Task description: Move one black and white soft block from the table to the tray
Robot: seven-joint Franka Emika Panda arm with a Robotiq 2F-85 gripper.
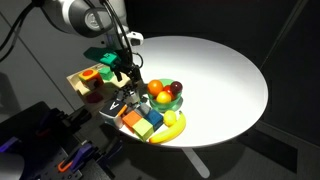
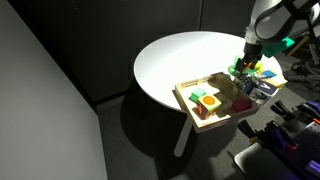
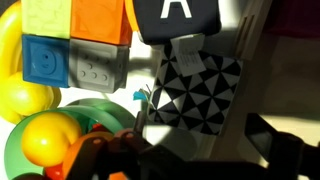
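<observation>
Jaws apart, above black and white soft block.
Likely light, squashy; pinch opposite flat faces mid-height. Black letter block crowds its 12 o'clock.

Counted in the wrist view are one black and white soft block, one black lettered block, one pale green block, one orange block, one blue block and one grey block, and in the exterior views one worktop, one tray, one fruit bowl and one banana.
</observation>
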